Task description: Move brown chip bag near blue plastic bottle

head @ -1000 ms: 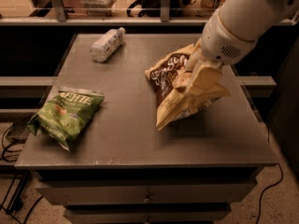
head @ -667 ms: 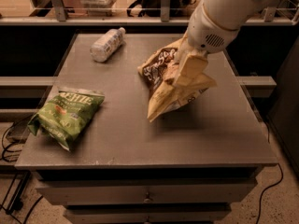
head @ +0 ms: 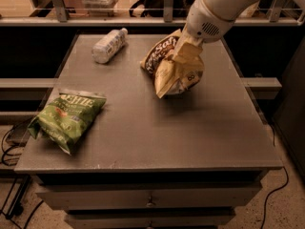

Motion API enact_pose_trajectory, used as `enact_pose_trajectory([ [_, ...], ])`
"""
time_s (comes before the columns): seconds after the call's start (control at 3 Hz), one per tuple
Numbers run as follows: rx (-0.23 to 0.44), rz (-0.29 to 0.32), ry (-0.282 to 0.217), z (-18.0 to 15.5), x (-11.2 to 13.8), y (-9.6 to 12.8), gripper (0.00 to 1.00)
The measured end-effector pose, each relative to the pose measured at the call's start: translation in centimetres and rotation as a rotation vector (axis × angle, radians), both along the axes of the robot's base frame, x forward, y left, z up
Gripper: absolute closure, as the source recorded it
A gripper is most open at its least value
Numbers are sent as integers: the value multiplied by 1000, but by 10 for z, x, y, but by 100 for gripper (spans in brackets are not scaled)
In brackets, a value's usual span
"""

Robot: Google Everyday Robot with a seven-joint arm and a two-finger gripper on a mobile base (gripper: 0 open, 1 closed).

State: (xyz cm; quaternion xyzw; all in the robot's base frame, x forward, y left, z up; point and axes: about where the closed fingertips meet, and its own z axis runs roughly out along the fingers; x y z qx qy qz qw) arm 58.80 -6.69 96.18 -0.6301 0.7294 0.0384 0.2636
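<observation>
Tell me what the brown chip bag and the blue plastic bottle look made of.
The brown chip bag: thin glossy film, likely plastic; it creases sharply and glints where the gripper, over the far right of the table, clamps its top. The blue plastic bottle: whitish translucent plastic with a pale printed label, paper or film unclear; it lies on its side.

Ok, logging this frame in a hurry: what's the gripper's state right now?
Gripper: closed on the bunched top of the brown chip bag, over the far part of the table, right of the blue plastic bottle.
</observation>
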Motion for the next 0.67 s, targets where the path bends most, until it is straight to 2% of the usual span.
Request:
enact_pose_trajectory([
  [0.33, 54, -23, -21, -7, 7, 13, 100],
  [0.67, 192, -59, -54, -20, 28, 41, 100],
])
